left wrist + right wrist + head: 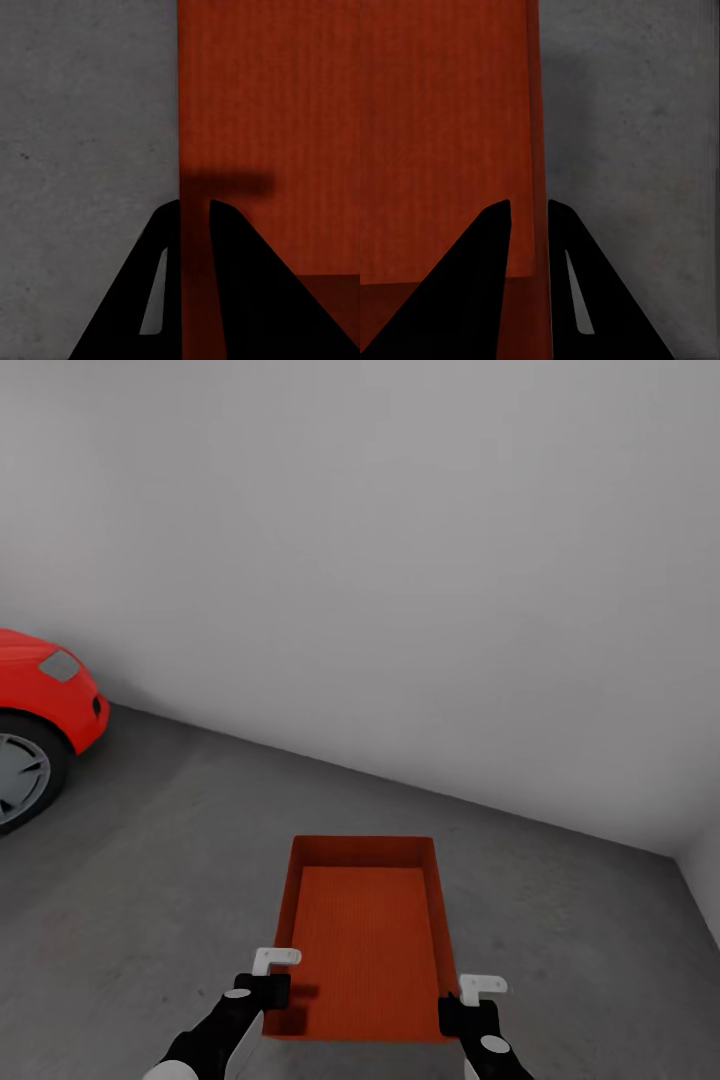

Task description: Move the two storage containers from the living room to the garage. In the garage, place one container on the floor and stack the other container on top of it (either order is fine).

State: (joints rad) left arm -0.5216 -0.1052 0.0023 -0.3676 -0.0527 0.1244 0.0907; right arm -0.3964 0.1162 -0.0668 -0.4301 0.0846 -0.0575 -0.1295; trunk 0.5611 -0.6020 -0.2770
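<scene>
One orange-red storage container (365, 930), open-topped with a finely ribbed bottom, hangs in front of me over the garage's dark grey concrete floor (150, 880). My left gripper (272, 988) is shut on its left side wall near the close corner. In the left wrist view the black fingers straddle that wall (195, 204). My right gripper (462, 1005) is shut on the right side wall (529, 204) in the same way. The container (270, 97) (442, 112) looks level. I cannot tell whether it touches the floor. The second container is out of view.
A plain grey-white wall (400, 560) runs across ahead, meeting another wall in a corner at the far right (695, 855). The front of a red car (45, 695) with a grey wheel (18, 775) stands at the left edge. Bare concrete lies between car and container.
</scene>
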